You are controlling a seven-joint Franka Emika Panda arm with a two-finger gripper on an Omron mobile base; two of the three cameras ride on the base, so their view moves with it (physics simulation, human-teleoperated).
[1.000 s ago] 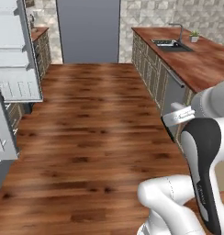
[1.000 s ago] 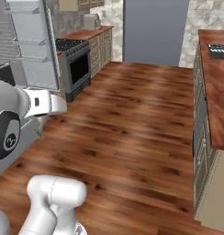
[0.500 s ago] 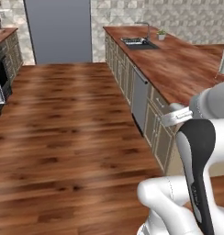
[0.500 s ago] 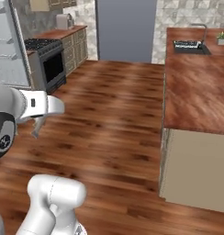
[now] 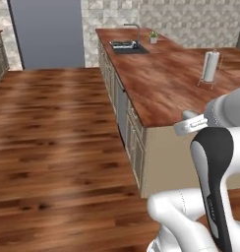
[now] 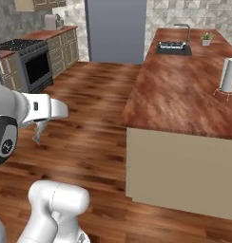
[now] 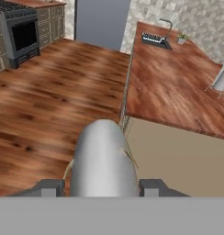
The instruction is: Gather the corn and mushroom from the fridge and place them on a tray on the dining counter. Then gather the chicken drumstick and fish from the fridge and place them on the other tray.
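Wood-plank flooring (image 5: 53,128) spreads across the kitchen. At the left of the right base view a dark stove (image 6: 30,66) stands against the wall among pale cabinets, and the same stove (image 7: 22,34) sits in the upper left corner of the hand view. Further right, a tall grey panel (image 5: 45,32) closes off the far end of the room. In the hand view the gripper (image 7: 102,188) is clamped on the fish (image 7: 102,160), whose silvery grey body fills the gap between the two dark finger tips and points away from the camera, out over the floor beside the near corner of the dining counter (image 6: 179,95). The fish (image 6: 40,130) also hangs below the hand in the right base view. Along the counter's far edge are a sink (image 5: 124,46) and a small potted plant (image 5: 153,37); near its right edge stands a paper towel roll (image 5: 210,66).
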